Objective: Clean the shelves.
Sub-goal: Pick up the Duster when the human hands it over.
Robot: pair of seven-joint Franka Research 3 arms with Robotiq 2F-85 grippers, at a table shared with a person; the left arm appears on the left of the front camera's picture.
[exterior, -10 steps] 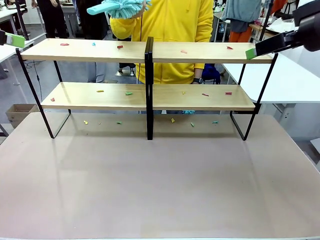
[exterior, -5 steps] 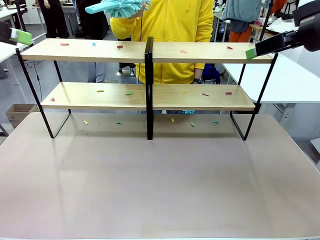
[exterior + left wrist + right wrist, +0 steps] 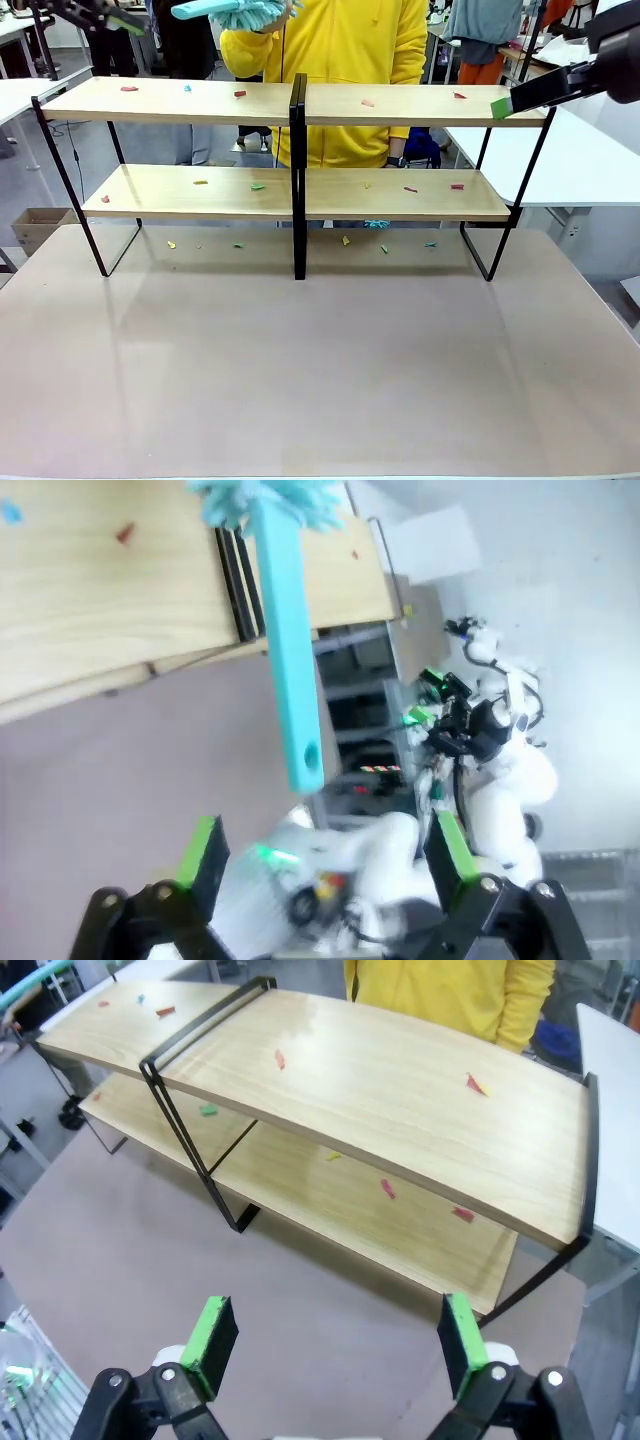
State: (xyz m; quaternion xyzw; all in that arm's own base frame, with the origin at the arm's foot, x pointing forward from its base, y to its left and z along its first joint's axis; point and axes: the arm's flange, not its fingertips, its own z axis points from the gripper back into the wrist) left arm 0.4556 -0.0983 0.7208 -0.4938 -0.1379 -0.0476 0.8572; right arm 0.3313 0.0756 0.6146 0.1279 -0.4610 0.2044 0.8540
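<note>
Handover in prospect: a person in a yellow sweatshirt [image 3: 340,70] held one teal fluffy duster [image 3: 235,10] at top centre of the frame, handle aimed at the left gripper [image 3: 327,850], whose fingers stood wide apart, likely to receive it. The right gripper [image 3: 335,1335], likewise spread and empty, hovered at upper right. The two-tier light-wood shelves [image 3: 420,104] spanned the upper half of the frame; five coloured scraps [image 3: 240,93] dotted the top board, about six the lower.

1. The shelves [image 3: 180,100] stand across the far part of the table [image 3: 320,370].
2. Small coloured scraps [image 3: 240,94] lie on both boards and on the table beneath.
3. A person [image 3: 350,60] in yellow behind them holds a turquoise duster [image 3: 235,12] high.
4. The left gripper [image 3: 125,20] is up at the far left; the right gripper [image 3: 503,106] is just beside the top board's right end.
</note>
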